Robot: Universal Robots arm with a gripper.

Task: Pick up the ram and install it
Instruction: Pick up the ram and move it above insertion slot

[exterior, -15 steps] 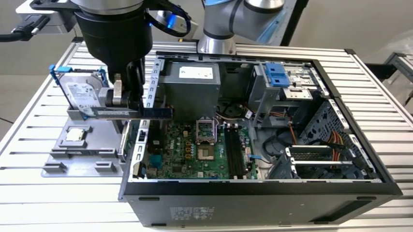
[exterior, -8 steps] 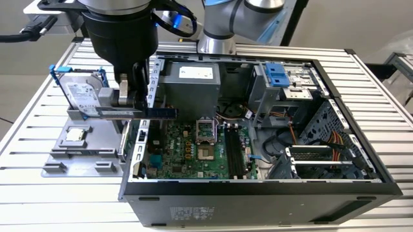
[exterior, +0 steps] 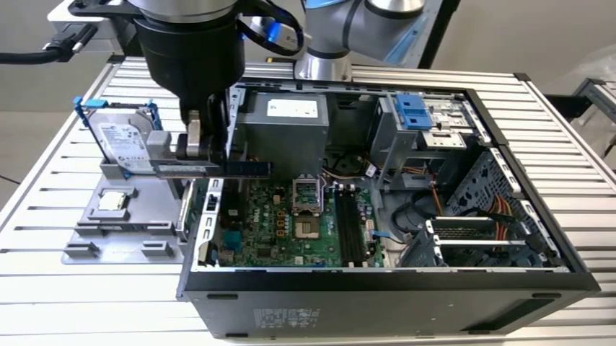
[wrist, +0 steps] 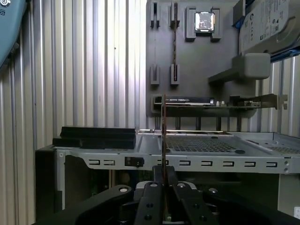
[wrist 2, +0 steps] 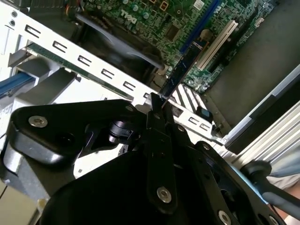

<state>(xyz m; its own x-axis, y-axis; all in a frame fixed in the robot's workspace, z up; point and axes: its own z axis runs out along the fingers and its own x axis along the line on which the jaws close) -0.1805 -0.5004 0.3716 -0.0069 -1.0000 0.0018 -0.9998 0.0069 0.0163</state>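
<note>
Ram (exterior: 245,169) hangs clamped between the closed fingers of the gripper (exterior: 204,148), held flat-side out and roughly level above the wall of the open computer case (exterior: 385,288) on the exterior view's left. It sits between the grey tray (exterior: 115,234), where the hard drive (exterior: 125,140) and the processor chip (exterior: 114,202) rest, and the motherboard (exterior: 274,223). In the first wrist view the ram shows edge-on as a thin dark line running straight out from the fingertips, so the grip looks centred and square. The memory slots (exterior: 348,227) lie well apart from it, toward the exterior view's right and lower in the case. To do this carry well, I would judge that the ram should stay clear of the case wall and the cables at the far side. Its long edge should be parallel to the slots before any descent, and pressure should fall evenly along its length. Whether the slot latches stand open is hard to tell from here, so that is worth checking first.
</note>
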